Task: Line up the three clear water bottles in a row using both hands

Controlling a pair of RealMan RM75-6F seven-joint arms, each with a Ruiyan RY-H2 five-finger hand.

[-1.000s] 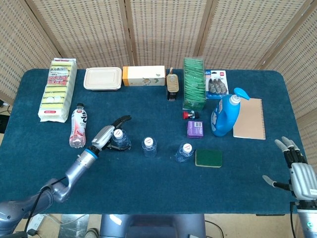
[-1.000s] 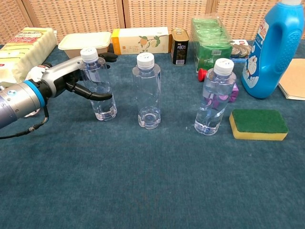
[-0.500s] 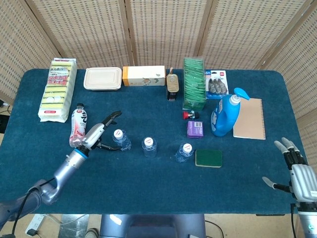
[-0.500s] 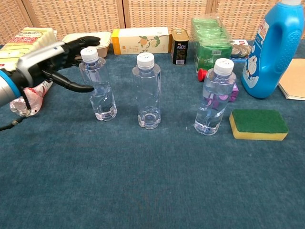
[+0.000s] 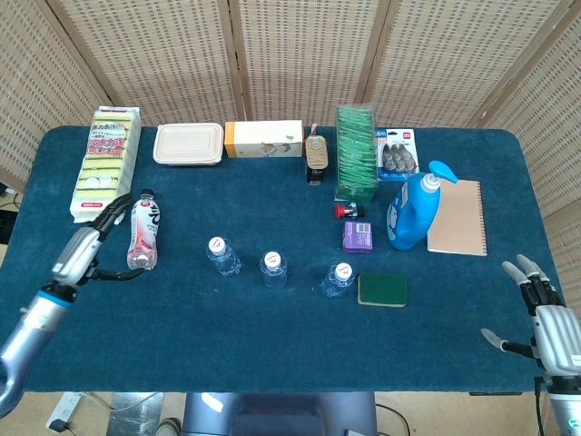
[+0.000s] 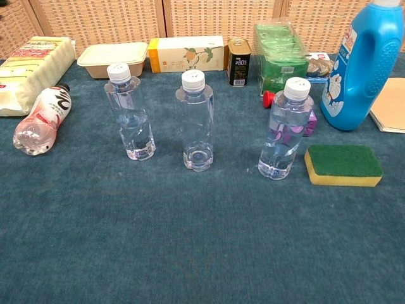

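Clear water bottles (image 6: 195, 120) stand on blue cloth table (image 5: 272, 336) before wicker screens (image 5: 300, 54)

In the chest view neither hand shows; the blue detergent bottle (image 6: 369, 63) loses its cap to the top edge, and the notebook (image 6: 389, 113) runs off the right edge. In the head view the right hand (image 5: 550, 328) is cropped at its wrist by the bottom edge, and print on the small blister pack (image 5: 397, 154) is too small to read
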